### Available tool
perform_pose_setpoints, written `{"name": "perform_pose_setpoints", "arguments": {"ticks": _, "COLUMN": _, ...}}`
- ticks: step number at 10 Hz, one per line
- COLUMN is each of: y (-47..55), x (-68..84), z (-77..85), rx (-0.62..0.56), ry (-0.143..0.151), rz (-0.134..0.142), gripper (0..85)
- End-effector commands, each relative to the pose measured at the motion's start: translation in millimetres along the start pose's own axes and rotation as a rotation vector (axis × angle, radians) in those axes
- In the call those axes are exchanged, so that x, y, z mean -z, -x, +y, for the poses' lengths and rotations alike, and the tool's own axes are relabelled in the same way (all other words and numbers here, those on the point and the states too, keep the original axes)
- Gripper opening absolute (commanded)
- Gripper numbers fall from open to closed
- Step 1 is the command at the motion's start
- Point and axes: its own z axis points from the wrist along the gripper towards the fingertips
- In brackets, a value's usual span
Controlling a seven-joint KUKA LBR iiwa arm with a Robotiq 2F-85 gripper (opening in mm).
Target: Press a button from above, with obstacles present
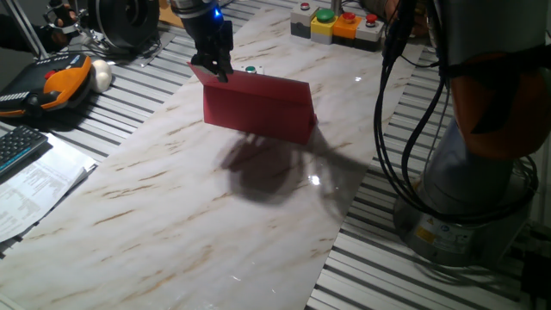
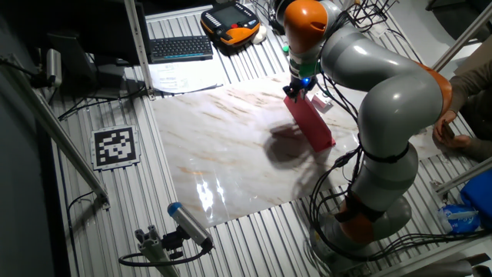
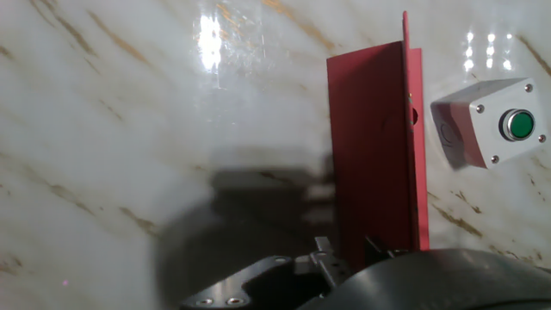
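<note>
The button (image 3: 517, 125) is a small round green cap on a whitish box base (image 3: 478, 120), at the right of the hand view. In one fixed view the button (image 1: 250, 70) peeks out just behind the red board (image 1: 258, 108). The board stands upright on the marble table and also shows in the hand view (image 3: 374, 146) and in the other fixed view (image 2: 311, 123). My gripper (image 1: 213, 69) hangs over the board's top left end, on the side away from the button, and it also shows in the other fixed view (image 2: 295, 92). Its fingers (image 3: 327, 258) are dark and blurred, and the hand view shows their gap.
A row of grey, yellow and orange button boxes (image 1: 336, 24) stands at the table's far edge. A teach pendant (image 1: 56, 82), a keyboard (image 1: 17, 146) and papers (image 1: 34, 185) lie to the left. The arm's base (image 1: 473, 198) and its cables (image 1: 405, 129) stand to the right.
</note>
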Motion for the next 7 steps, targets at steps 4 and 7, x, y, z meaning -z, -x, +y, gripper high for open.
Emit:
{"name": "perform_pose_setpoints", "arguments": {"ticks": 4, "y": 0.0, "x": -0.1, "z": 0.0, "rx": 0.003, "ry": 0.000, "rz": -0.001, "gripper": 0.0}}
{"name": "perform_pose_setpoints", "arguments": {"ticks": 7, "y": 0.0, "x": -0.1, "z": 0.0, "rx": 0.009, "ry": 0.003, "rz": -0.003, "gripper": 0.0}}
